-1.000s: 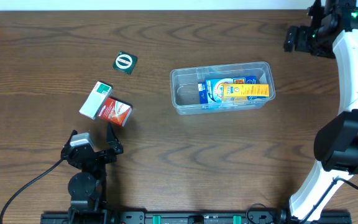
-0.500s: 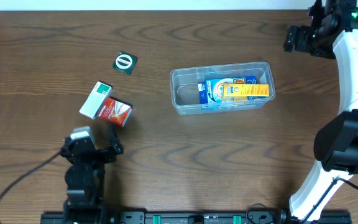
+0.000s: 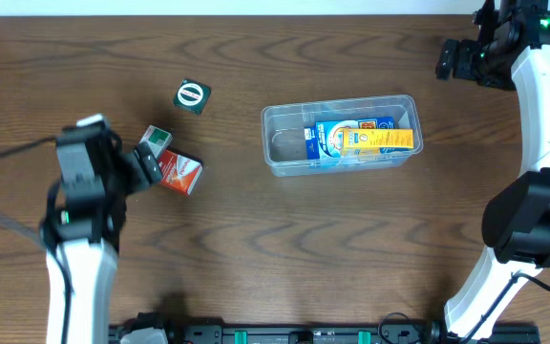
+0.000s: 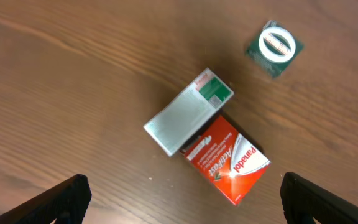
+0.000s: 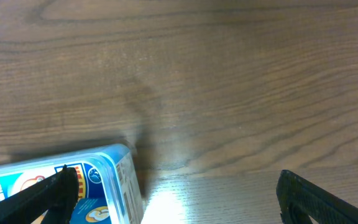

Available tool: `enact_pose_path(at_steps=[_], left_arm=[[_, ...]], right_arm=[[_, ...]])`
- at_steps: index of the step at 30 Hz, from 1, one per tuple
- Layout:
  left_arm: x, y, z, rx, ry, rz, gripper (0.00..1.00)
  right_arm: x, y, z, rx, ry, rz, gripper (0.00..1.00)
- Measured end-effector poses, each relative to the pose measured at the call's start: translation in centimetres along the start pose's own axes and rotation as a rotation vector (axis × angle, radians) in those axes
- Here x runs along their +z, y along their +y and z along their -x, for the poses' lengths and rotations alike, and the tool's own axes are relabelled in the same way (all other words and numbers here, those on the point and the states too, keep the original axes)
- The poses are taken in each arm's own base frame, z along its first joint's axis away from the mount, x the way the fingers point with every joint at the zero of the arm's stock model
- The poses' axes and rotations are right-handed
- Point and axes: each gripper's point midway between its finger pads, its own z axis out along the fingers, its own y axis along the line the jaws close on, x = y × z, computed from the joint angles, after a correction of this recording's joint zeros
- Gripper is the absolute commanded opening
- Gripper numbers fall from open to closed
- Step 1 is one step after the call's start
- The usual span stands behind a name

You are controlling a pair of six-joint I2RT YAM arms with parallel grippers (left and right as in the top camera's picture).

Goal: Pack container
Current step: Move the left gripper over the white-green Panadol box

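Left hand (image 4: pixel 185 202) released, right hand (image 5: pixel 176 193) released, container (image 3: pixel 283 145) holding blue and yellow boxes (image 3: pixel 356 140)

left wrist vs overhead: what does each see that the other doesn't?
Left wrist only: the whole top of the grey-green box and the white lettering on the red box. In the overhead view the left arm covers part of the grey-green box.
Overhead only: the whole container with a blue and yellow box inside, and the right gripper beyond the container's far right corner.
Both: the grey-green box, the red box, the small green box and the wooden table.
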Motion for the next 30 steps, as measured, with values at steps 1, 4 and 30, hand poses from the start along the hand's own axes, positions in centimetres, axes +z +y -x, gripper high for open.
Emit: enact_pose_path(at_steps=[1, 4, 30], left_arm=[[0.7, -0.3, 0.0, -0.002, 0.027, -0.012, 0.98], [2.9, -1.3, -0.6, -0.005, 0.106, -0.057, 0.98], [16.5, -3.0, -1.8, 0.288, 0.143, -0.143, 0.98]], right_arm=[[0.0, 0.0, 0.0, 0.000, 0.000, 0.000, 0.99], [0.0, 0.0, 0.0, 0.000, 0.000, 0.000, 0.99], [0.0, 0.0, 0.0, 0.000, 0.000, 0.000, 0.99]])
